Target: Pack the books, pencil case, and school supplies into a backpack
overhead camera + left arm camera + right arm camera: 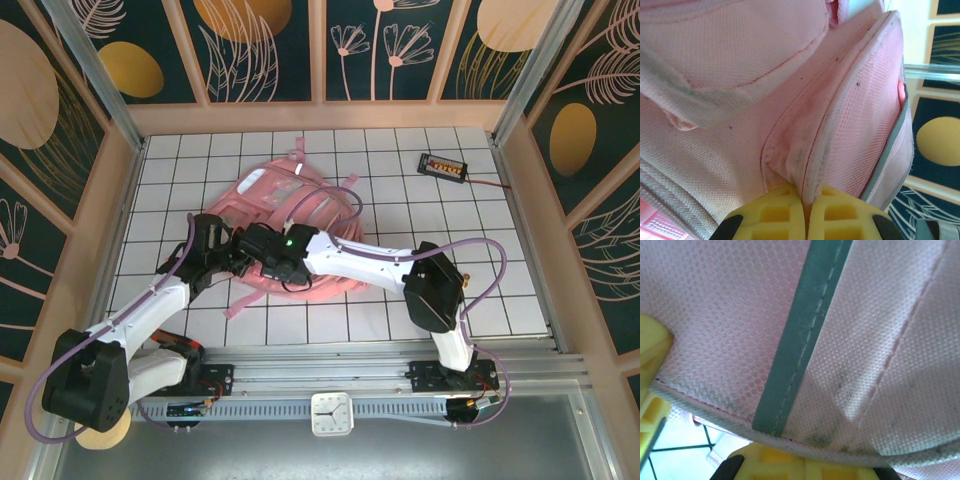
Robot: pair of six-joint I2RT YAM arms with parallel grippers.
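The pink backpack [258, 200] lies flat in the middle of the tiled table, with both arms reaching onto its near left part. My left gripper [807, 202] [232, 252] is shut on a pinched fold of its mesh side panel [810, 165]. My right gripper [805, 460] [256, 262] is shut just beside it. The backpack's trimmed edge [790, 440] lies across the pad tips, under a grey-green strip [800, 340]. The books, the pencil case and the school supplies are out of view.
A small black device with orange dots [441, 167] and its wire lies at the back right. A loose pink strap [240, 305] trails toward the near edge. Wooden walls enclose the table on three sides. A white clock [331, 413] sits on the front rail.
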